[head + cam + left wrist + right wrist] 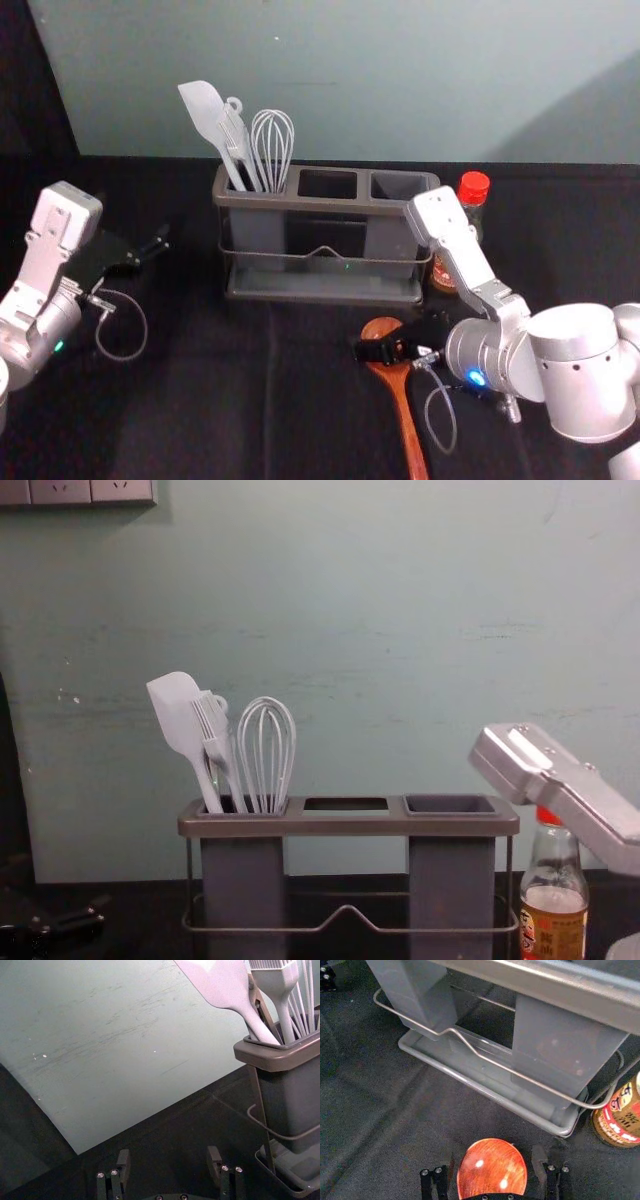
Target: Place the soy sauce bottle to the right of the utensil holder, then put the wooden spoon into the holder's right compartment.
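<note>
The soy sauce bottle (555, 925) stands right of the utensil holder (320, 291), apparently complete; the wooden spoon (407, 420) lies ungripped between the right hand (493, 1156)'s parted fingers, insertion outstanding; the left hand (168, 1151) is parked at left, spread, empty.

Spoon (492, 1162): wood, grain visible, high gloss. Holder (350, 824): smooth rim, soft sheen; cups (450, 885) matt plastic. Rail (530, 1079): smooth metal wire. Bottle (553, 865): clear glossy glass, printed label (555, 935), smooth plastic cap (473, 186). Spatula (178, 715): smooth, matt. Cloth (380, 1125): woven, wrinkled, matt. Wall (350, 610): matt, scuffed.
</note>
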